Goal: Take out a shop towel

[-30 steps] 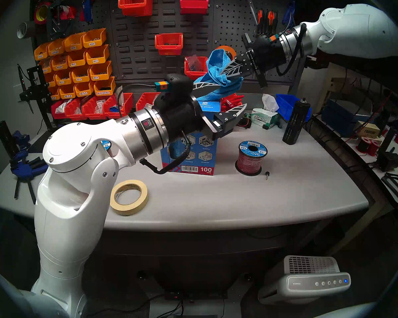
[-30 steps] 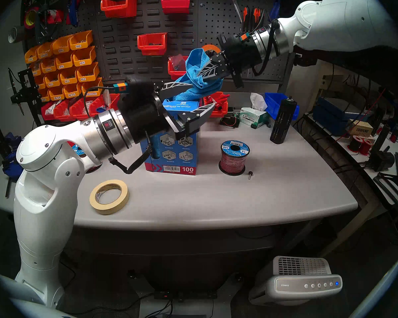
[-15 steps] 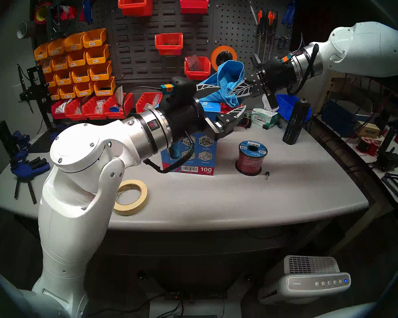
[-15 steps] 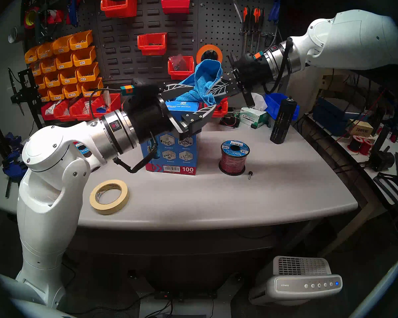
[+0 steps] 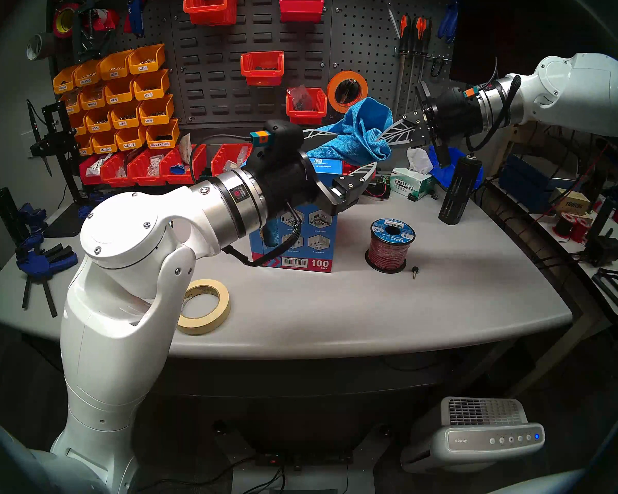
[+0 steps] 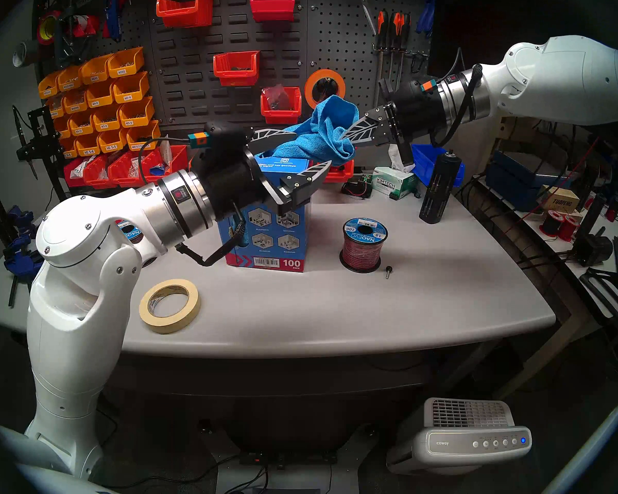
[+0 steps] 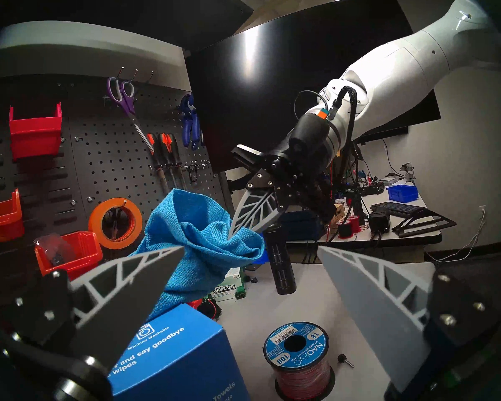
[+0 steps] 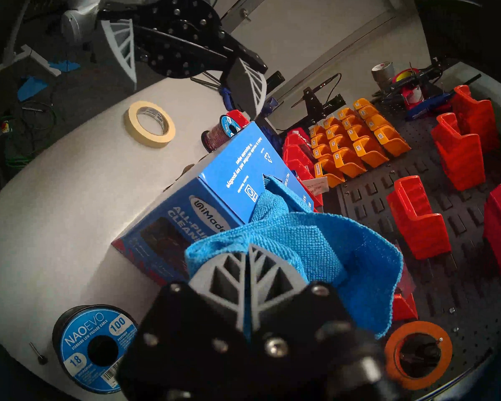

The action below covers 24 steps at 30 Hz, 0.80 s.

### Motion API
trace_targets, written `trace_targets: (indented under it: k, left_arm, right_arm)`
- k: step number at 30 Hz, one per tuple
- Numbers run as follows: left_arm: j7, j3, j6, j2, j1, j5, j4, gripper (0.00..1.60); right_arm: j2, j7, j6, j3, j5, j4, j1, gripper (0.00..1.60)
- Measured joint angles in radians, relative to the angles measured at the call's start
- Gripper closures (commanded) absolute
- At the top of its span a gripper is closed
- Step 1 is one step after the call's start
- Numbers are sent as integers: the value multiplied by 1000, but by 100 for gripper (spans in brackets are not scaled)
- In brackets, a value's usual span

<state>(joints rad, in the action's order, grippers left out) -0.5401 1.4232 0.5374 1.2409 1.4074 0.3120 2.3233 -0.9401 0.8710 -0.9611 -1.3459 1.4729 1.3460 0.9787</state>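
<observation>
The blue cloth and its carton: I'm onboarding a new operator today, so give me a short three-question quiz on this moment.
1. True or false: the right gripper is shut on the shop towel.
2. How do the left gripper's jaws stand? A) spread wide, holding nothing B) clamped on the blue carton C) pinching the masking tape roll
3. Fill in: the towel's lower end still runs into the top of the ______.

Key: 1 true. 2 A. 3 blue carton; the right wrist view shows the cloth trailing from the slot in the carton's top.
</observation>
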Motion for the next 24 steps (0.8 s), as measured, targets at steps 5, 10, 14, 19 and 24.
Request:
trace_targets:
  k: [5, 10, 14, 19, 24]
  left_arm:
    - [4, -1, -2, 2, 0, -8, -1, 0]
    - [7, -2, -5, 3, 0, -16, -3, 0]
    - [9, -3, -6, 4, 0, -21, -5, 0]
    - [12, -5, -9, 6, 0, -26, -8, 0]
    - [14, -7, -13, 8, 0, -32, -12, 0]
  right_arm:
    - [27, 0, 0, 17, 9, 44, -24, 85]
    - [56, 0, 0, 36, 17, 84, -57, 0]
    - [77, 0, 0, 53, 24, 100, -72, 0]
    - [100, 0, 0, 80, 35, 103, -76, 0]
    - [125, 0, 0, 120, 57, 100, -77, 0]
